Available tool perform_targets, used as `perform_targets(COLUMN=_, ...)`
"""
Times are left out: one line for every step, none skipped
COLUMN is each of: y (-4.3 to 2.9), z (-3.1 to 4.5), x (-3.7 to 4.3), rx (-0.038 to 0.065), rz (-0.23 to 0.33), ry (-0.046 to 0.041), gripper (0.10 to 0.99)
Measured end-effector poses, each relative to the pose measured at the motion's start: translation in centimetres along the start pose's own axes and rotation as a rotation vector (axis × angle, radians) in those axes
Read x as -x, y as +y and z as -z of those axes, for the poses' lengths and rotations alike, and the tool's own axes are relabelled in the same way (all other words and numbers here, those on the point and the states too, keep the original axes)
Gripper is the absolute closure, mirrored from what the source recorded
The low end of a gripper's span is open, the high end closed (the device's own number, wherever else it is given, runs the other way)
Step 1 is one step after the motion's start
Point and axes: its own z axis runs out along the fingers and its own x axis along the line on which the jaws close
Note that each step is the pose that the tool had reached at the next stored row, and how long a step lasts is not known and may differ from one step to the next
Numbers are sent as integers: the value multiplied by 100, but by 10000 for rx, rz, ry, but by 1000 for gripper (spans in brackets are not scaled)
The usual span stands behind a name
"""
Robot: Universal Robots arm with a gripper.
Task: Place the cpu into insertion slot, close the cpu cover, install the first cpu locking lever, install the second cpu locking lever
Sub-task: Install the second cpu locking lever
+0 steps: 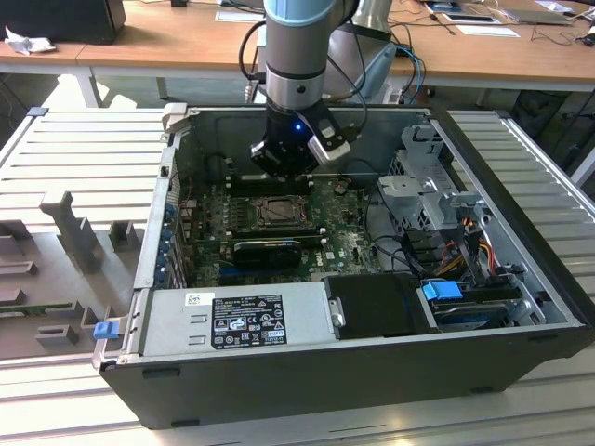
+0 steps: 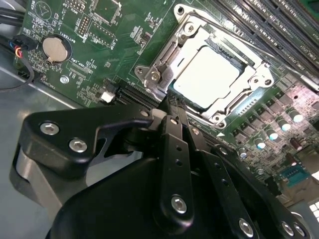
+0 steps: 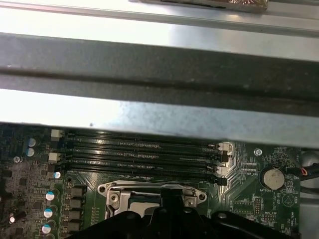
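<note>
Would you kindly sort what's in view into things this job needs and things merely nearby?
Job:
cpu
insertion slot
cpu cover
pincer

Nearby:
memory slots
coin battery
power supply
drive cage

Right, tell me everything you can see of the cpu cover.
The cpu cover is a thin, silvery metal frame with a large square window, lying flat and closed over the insertion slot on the green board. Through the window the cpu's pale metal face shows. Screws sit near its corners. The gripper is at the frame's edge; whether it touches the frame cannot be told. In the exterior view the cover lies just below the gripper, inside the open computer case.
</note>
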Motion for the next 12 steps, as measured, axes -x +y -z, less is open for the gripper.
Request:
perform_targets(y=-6, z=0, x=0, rx=0, rz=0, ry=0, gripper=980)
perform_targets(y=-12, z=1, x=-1, rx=0, rz=0, ry=-1, gripper=980)
perform_targets(y=-16, z=1, x=-1, rx=0, rz=0, ry=0, gripper=980)
perform_targets(y=-25, z=2, x=-2, rx=0, rz=0, ry=0, gripper=980)
perform_targets(y=-30, z=2, x=-2, rx=0, rz=0, ry=-1, gripper=980)
perform_targets(y=-31, z=3, x=-3, rx=0, rz=-2, ry=-1, gripper=980)
perform_targets(y=-32, z=9, x=-2, rx=-2, rz=-1, ry=0, gripper=980)
perform_targets(y=-31, z=16, x=-2, rx=-1, rz=0, ry=0, gripper=980)
perform_targets(y=-30, z=27, x=-2, rx=-1, rz=0, ry=0, gripper=980)
perform_targets(y=-29, z=48, x=-1, rx=-1, rz=0, ry=0, gripper=980)
perform_targets(y=-28, z=63, x=-1, rx=-1, rz=0, ry=-1, gripper=980)
perform_targets(y=-27, z=69, x=-1, rx=-2, rz=0, ry=0, gripper=980)
